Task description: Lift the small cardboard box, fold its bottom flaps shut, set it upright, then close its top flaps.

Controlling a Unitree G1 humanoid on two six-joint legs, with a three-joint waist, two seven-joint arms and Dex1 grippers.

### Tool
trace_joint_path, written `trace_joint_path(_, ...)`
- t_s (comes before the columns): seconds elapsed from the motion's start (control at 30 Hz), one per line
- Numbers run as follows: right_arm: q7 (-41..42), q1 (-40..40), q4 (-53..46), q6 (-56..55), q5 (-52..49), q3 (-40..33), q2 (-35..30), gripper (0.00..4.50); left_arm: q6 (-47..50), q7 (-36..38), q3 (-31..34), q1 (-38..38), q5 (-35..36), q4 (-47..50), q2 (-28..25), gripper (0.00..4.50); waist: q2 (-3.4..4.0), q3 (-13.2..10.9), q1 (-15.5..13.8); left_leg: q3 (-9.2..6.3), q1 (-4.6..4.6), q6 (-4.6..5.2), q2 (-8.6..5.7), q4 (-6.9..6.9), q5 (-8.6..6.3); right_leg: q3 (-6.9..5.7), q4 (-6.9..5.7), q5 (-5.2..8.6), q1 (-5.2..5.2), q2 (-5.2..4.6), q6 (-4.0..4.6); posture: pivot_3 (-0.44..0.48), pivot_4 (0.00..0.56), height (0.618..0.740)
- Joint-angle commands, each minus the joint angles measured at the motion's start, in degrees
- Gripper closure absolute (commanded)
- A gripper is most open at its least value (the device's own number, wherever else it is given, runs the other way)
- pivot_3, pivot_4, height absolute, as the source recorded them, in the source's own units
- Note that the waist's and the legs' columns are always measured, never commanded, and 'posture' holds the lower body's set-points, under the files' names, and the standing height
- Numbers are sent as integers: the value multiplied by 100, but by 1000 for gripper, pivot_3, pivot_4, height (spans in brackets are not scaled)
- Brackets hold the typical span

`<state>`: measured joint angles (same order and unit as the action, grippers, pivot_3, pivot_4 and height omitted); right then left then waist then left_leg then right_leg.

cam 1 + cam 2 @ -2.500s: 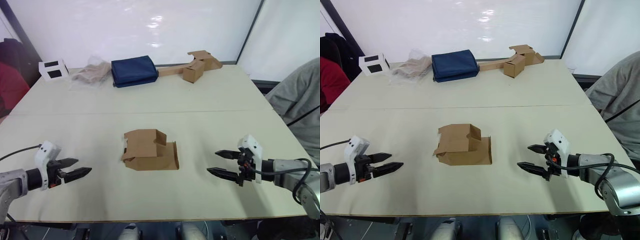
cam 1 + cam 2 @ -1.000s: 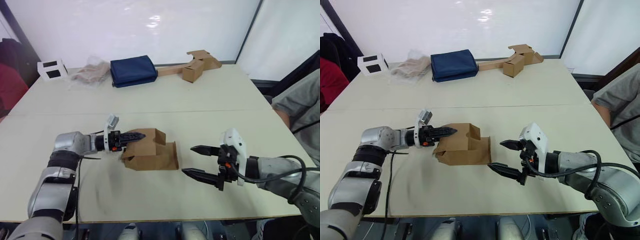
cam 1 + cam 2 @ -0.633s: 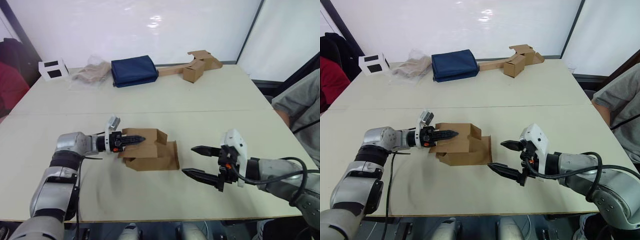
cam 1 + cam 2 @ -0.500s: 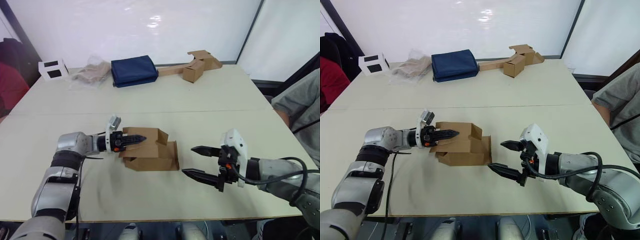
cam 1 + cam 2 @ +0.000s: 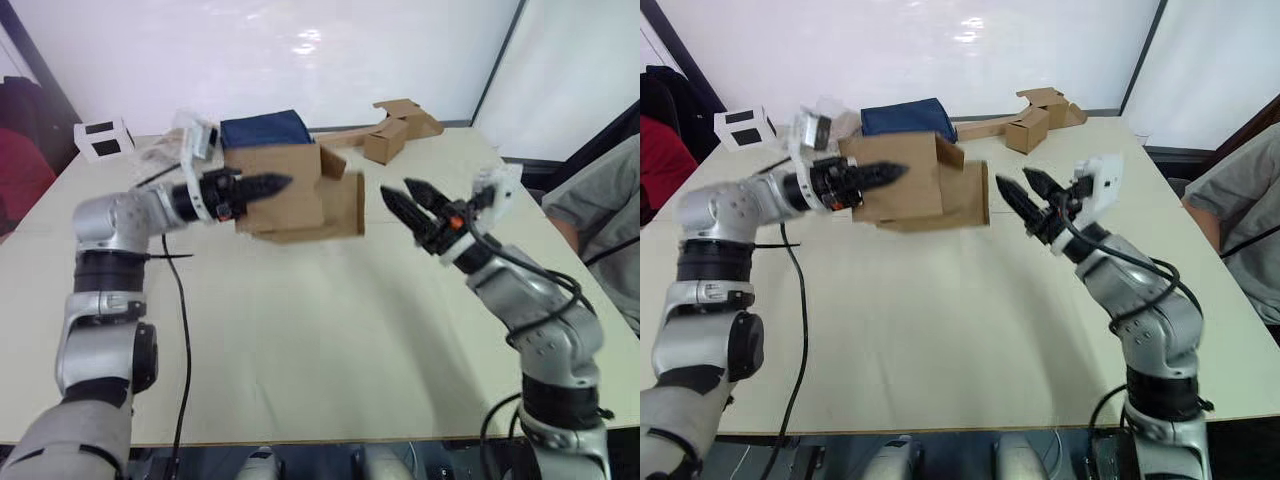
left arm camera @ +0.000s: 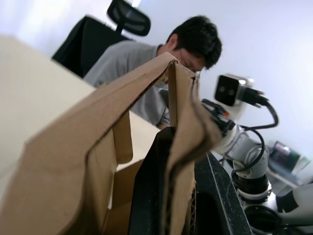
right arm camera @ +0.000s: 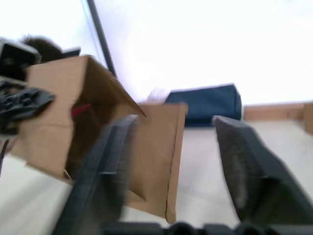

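Left gripper [image 5: 268, 184]: clamped on a wall of the small cardboard box [image 5: 293, 192], which half a second ago lay on the desk [image 5: 330, 330] and now hangs in the air above it, in front of the navy pouch [image 5: 262, 128]. Lift done. Right gripper [image 5: 412, 203]: jaws partly open, empty, raised just beside the box's open end. Bottom flaps [image 5: 345, 205]: still unfolded; folding judged next.

I can read no text, label, brand, number or sign anywhere. The small cardboard box [image 5: 290, 190] pinched in my left jaws is plain and unprinted, and the white cube [image 5: 104, 139] at the table's far corner carries only black squares, no characters.
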<state>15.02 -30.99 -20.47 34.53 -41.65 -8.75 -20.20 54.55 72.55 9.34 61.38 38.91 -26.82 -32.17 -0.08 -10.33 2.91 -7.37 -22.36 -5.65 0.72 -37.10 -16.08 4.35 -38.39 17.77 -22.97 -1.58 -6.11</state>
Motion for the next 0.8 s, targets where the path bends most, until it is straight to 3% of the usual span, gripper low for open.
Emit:
trace_joint_path(0.03, -197, -471, 267, -529, 481, 109, 311, 3675, -150, 76, 61, 203, 53, 118, -92, 4500, 0, 0, 12, 0, -1, 0, 0, 0, 0, 0, -2, 0, -1, 0, 0, 0, 150, 740)
trace_joint_path(0.1, -291, -718, 438, -702, 664, 169, 496, 4439, -187, 112, 39, 237, 58, 175, -122, 4500, -1, -1, 59, 0, -2, -1, -1, -2, 1, 0, -8, 0, -3, -1, 0, 0, 150, 740)
trace_joint_path(0.37, -49, -955, 323, -620, 580, 445, 906, 4439, -221, 192, -27, 152, 80, 433, -161, 4500, 0, -1, 129, -2, -3, -4, -1, 4, 3, 2, -14, 0, -10, 0, 1, 0, 150, 740)
trace_joint_path(0.8, 633, -563, -137, -85, 364, 964, 857, 4439, -213, 343, -243, -149, 87, 847, -209, 4500, 0, -1, 122, -2, -3, -3, -1, 2, 2, 3, -16, 0, -10, 0, 1, 0, 150, 740)
